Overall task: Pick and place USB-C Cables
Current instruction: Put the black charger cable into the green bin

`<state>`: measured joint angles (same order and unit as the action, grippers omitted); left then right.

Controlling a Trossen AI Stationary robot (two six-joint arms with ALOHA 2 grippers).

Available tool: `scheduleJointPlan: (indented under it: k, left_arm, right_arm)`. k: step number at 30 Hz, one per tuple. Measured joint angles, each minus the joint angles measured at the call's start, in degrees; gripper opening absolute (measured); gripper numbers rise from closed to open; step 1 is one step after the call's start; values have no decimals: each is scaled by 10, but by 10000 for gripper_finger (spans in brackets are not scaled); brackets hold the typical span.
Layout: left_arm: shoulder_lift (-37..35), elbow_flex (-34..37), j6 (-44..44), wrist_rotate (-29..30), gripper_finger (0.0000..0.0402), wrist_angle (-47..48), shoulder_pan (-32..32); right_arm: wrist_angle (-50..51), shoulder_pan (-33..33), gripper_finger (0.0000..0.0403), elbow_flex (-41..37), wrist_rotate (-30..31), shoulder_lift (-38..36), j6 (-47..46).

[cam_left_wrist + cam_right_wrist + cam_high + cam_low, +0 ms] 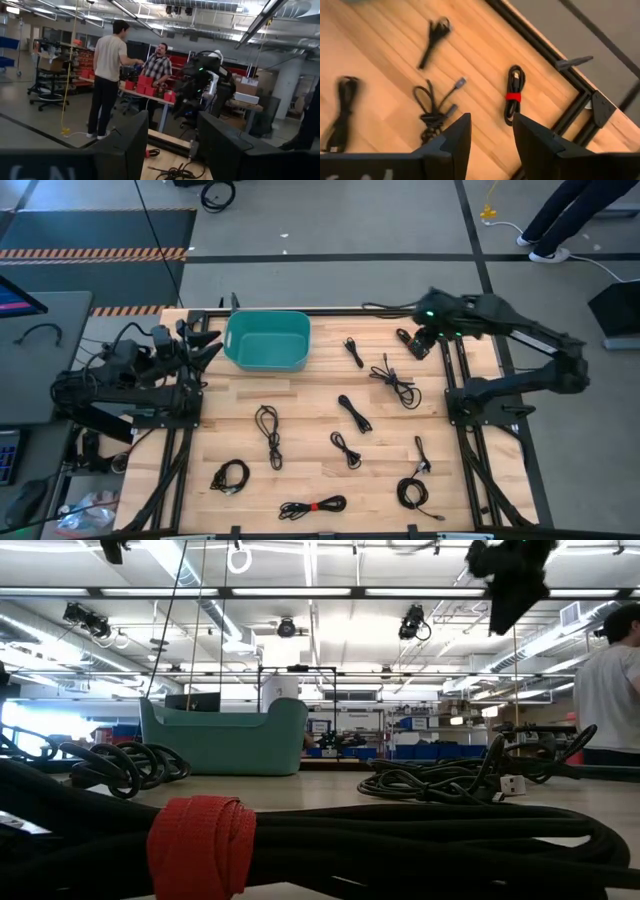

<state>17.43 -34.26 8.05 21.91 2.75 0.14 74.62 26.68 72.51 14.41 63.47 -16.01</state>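
Right gripper [418, 342] hovers above the table's far right corner with its fingers [455, 137] parted and nothing between them. Its wrist view shows what lies under it: a red-tied cable [513, 95] beside the black table frame [572, 80], and a loose cable [434, 107] nearby. From above, the USB-C Cables [352, 417] lie scattered over the wooden table [310, 400], all outside the teal bin [266, 340] at the far edge. The left gripper [205, 340] waits just left of the bin, fingers apart and empty. Only the low view shows another red tie [200, 845] up close; the left wrist view shows people [107, 75] in the room.
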Motion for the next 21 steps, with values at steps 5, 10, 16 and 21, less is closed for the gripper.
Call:
scheduleJointPlan:
  k: [5, 10, 16, 21]
  left_arm:
    - [0, 0, 3, 0, 179, 2, 0]
    - [0, 0, 7, 0, 179, 2, 0]
    - [0, 0, 18, 0, 179, 2, 0]
    - [0, 0, 18, 0, 179, 2, 0]
  right_arm:
    - [-10, 64, 188, 0, -26, 77, 59]
    - [-38, 122, 213, 0, -43, 147, 112]
    - [-96, 183, 216, 0, -79, 216, 160]
    - [-104, 228, 216, 0, -85, 270, 189]
